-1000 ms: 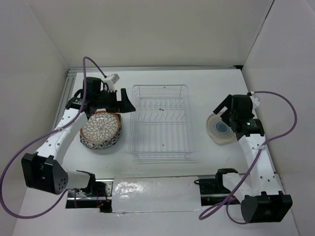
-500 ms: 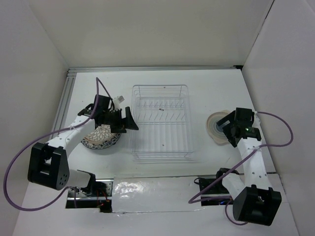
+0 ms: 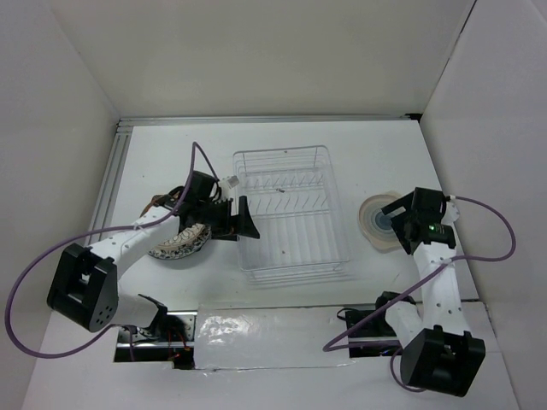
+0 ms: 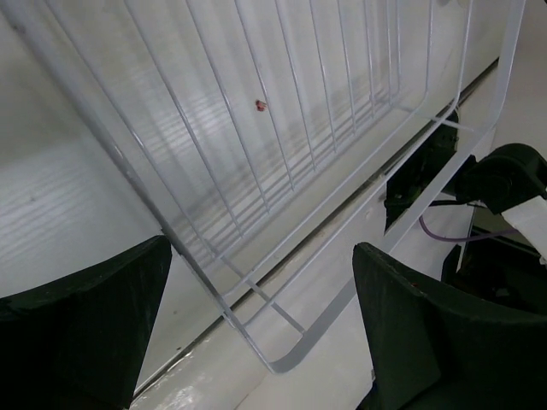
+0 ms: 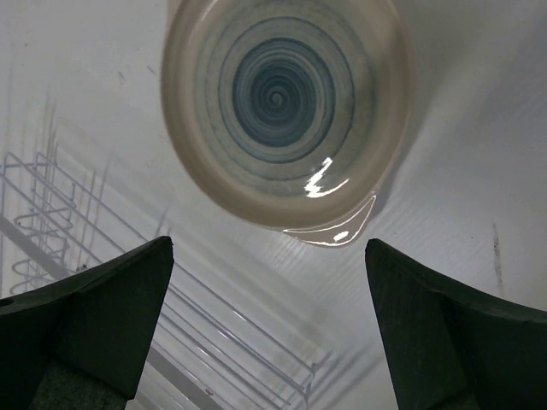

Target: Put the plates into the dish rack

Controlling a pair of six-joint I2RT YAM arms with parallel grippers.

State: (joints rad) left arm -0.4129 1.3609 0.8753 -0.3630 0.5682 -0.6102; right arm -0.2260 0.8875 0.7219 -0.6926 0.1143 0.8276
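Observation:
The dish rack [image 3: 295, 213] lies askew mid-table, its near end swung to the right. My left gripper [image 3: 242, 224] is open and straddles the rack's near left corner wire [image 4: 256, 295], its fingers [image 4: 85, 329] on either side without closing. Behind that arm sits a stack of plates [image 3: 182, 242], topped by a white-petal one and half hidden. My right gripper [image 3: 393, 224] is open just short of the cream plate with blue-grey rings [image 5: 282, 94], which rests on another plate whose rim [image 5: 352, 224] peeks out. Nothing is held.
White walls enclose the table on three sides. A metal rail [image 3: 115, 171] runs along the left edge. A foil strip [image 3: 265, 333] and both arm bases lie along the near edge. The rack's right side [image 5: 51, 222] lies left of the cream plate.
My left gripper swept nearer along the rack's left side to its near left corner, and the rack's near end slid right. My right gripper drew back to the near side of the cream plate.

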